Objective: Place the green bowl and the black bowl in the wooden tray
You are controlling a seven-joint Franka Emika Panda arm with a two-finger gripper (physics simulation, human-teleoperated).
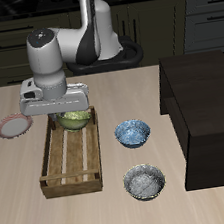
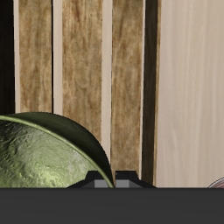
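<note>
The green bowl [image 1: 75, 116] hangs under my gripper [image 1: 66, 111], over the back end of the wooden tray [image 1: 71, 162]. The gripper looks shut on the bowl's rim, though its fingers are mostly hidden by the hand. In the wrist view the green bowl [image 2: 42, 156] is large and close, with the tray's slats [image 2: 86, 70] beneath it. The black bowl [image 1: 144, 183], dark outside and grey-speckled inside, sits on the table beside the tray's front end, apart from the gripper.
A blue bowl [image 1: 132, 132] sits on the table beside the tray, behind the black bowl. A small pink-rimmed plate [image 1: 12, 126] lies on the tray's other side. A dark cabinet block [image 1: 205, 111] stands beyond the two bowls.
</note>
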